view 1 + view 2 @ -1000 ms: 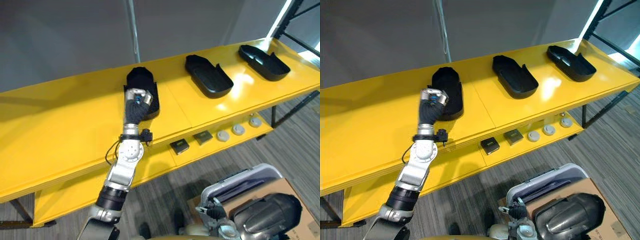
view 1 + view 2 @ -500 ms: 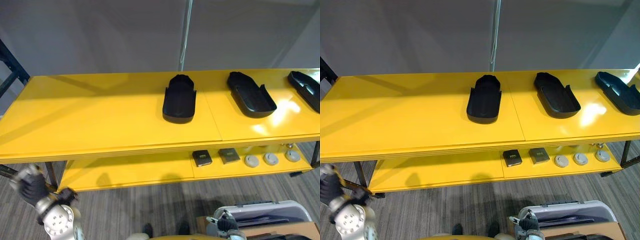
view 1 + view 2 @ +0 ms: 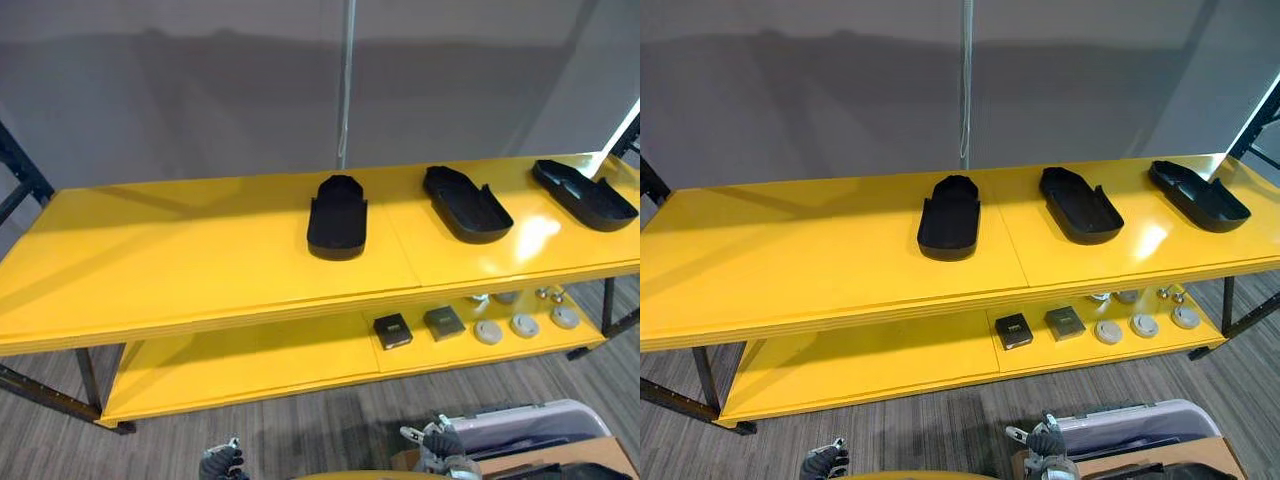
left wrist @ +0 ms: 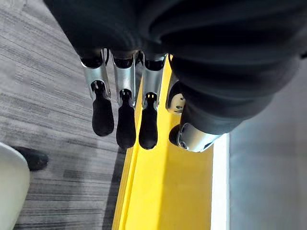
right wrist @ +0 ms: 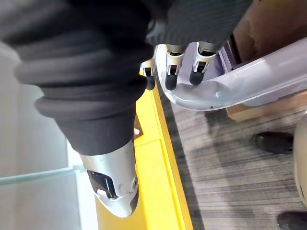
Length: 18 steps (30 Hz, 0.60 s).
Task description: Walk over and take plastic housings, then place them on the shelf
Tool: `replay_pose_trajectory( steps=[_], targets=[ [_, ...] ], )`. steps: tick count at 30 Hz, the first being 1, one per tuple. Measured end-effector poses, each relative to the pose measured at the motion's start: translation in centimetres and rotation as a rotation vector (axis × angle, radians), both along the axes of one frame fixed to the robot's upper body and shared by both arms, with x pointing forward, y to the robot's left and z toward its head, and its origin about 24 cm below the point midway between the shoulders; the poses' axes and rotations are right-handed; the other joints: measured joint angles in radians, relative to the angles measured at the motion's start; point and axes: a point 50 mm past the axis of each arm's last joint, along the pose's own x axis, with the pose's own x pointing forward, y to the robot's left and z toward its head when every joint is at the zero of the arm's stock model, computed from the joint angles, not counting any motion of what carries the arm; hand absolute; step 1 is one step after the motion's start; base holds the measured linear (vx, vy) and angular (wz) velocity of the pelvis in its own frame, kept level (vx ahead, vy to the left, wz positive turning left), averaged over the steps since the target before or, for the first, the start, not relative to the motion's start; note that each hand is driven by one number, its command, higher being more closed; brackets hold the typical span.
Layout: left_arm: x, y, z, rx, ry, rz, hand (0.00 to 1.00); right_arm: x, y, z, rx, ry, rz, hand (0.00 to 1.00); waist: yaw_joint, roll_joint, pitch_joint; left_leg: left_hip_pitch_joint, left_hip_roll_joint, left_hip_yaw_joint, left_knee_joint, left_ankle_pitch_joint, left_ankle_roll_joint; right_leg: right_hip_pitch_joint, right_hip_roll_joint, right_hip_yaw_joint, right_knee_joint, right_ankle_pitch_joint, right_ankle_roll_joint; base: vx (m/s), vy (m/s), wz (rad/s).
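Observation:
Three black plastic housings lie in a row on the yellow shelf top: one in the middle, a second to its right and a third near the right end. My left hand hangs low at the bottom edge, well short of the shelf. In the left wrist view its fingers are straight and hold nothing. My right hand is low at the bottom right. Its fingers are relaxed and empty, just above a grey bin's rim.
The lower shelf carries two small dark square parts and several grey discs. A grey bin stands on the floor by my right side. Dark rack posts flank the shelf, with a grey wall behind.
My left hand has let go of the middle housing and dropped down to my side. The housing stays on the shelf. The camera has pulled back and turned.

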Motion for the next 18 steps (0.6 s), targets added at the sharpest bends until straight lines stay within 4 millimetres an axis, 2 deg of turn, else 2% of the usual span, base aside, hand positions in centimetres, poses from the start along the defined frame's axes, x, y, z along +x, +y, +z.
replay_pose_trajectory(
  steps=[4, 9, 13, 15, 17, 18],
  targets=[
    [0.7, -0.7, -0.1, 0.021, 0.014, -0.112, 0.0, 0.2, -0.2, -0.1, -0.007, 0.005, 0.005, 0.0, -0.019, 0.001, 0.0, 0.004, 0.004, 0.011, 0.0, -0.005, -0.009, 0.0, 0.006, 0.014, -0.01, 0.005, 0.0, 0.04, -0.009, -0.1],
    [1.3, -0.8, 0.0, 0.055, 0.011, -0.199, 0.0, 0.5, -0.3, 0.0, -0.01, -0.001, 0.003, 0.0, -0.024, 0.002, 0.003, 0.018, 0.009, 0.037, 0.008, -0.012, -0.017, 0.002, 0.015, 0.043, -0.01, 0.015, -0.011, 0.09, 0.012, -0.19],
    [2.9, -0.9, 0.4, 0.07, -0.024, -0.228, 0.0, 1.1, -0.4, 0.2, -0.022, -0.016, -0.005, 0.0, -0.025, 0.01, 0.024, 0.016, 0.012, 0.04, 0.035, -0.03, -0.02, 0.01, 0.015, 0.045, -0.01, 0.013, -0.012, 0.02, 0.011, -0.02],
    [3.4, -1.0, 0.5, 0.077, -0.033, -0.248, 0.0, 1.6, -0.3, 0.3, -0.021, -0.028, 0.0, 0.0, -0.03, 0.01, 0.043, 0.013, 0.017, 0.048, 0.077, -0.055, -0.018, 0.02, 0.017, 0.055, -0.003, 0.008, -0.014, -0.02, 0.018, -0.12],
    [3.5, -1.3, 0.6, 0.074, -0.038, -0.258, 0.0, 2.2, -0.3, 0.6, -0.027, -0.048, 0.002, 0.0, -0.029, 0.018, 0.054, -0.016, 0.026, 0.05, 0.165, -0.106, -0.021, 0.002, 0.021, 0.08, 0.03, -0.01, -0.015, -0.06, 0.018, -0.23],
    [3.5, -1.4, 0.6, 0.072, -0.038, -0.257, 0.0, 2.3, -0.4, 0.7, -0.03, -0.054, 0.004, 0.0, -0.029, 0.011, 0.059, -0.03, 0.025, 0.045, 0.195, -0.118, -0.021, -0.008, 0.023, 0.091, 0.042, -0.014, -0.014, -0.06, 0.023, -0.49]
  ],
)
